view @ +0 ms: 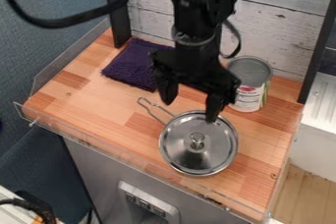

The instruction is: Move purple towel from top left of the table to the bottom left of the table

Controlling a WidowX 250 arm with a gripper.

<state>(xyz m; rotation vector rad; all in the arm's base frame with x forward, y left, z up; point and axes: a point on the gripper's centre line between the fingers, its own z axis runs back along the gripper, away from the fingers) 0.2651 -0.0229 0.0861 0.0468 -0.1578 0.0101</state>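
My gripper [190, 107] hangs over the middle of the table, its two fingers spread apart and nothing between them. The dark purple towel [132, 66] lies flat at the top left of the table [78, 93], left of the gripper, which covers part of the towel's right side. Bare wood shows at the table's bottom left, below the towel.
A lidded metal pan [199, 144] sits in front of the gripper, its wire handle [152, 110] pointing up and left. An open can [250, 88] stands at the back right. Low clear guards edge the table's left and front, with black posts behind.
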